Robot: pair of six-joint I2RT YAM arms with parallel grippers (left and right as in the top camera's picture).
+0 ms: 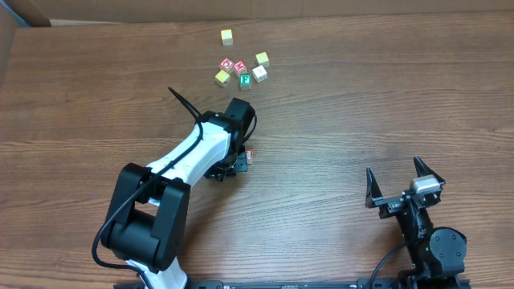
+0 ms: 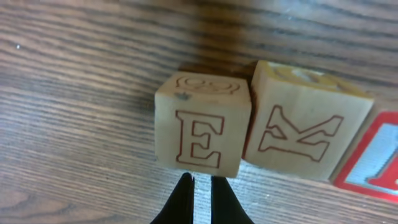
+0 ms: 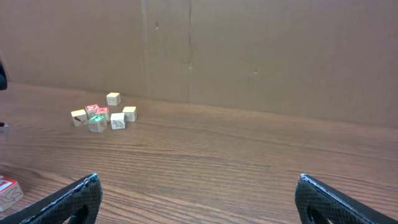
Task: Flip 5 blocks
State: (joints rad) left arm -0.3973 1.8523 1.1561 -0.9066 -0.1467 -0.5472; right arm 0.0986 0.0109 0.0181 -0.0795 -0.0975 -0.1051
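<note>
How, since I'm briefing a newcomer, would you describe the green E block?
On the table, find the cube cluster near the far edge. The green E block sits on its near side; it alone shows green print.

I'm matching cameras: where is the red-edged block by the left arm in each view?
Overhead: red-edged block just right of the left arm.
Left wrist: block at the right edge, beside the K block.
Right wrist: block in the bottom-left corner.
Shared landmark: the wood-grain table.
</note>
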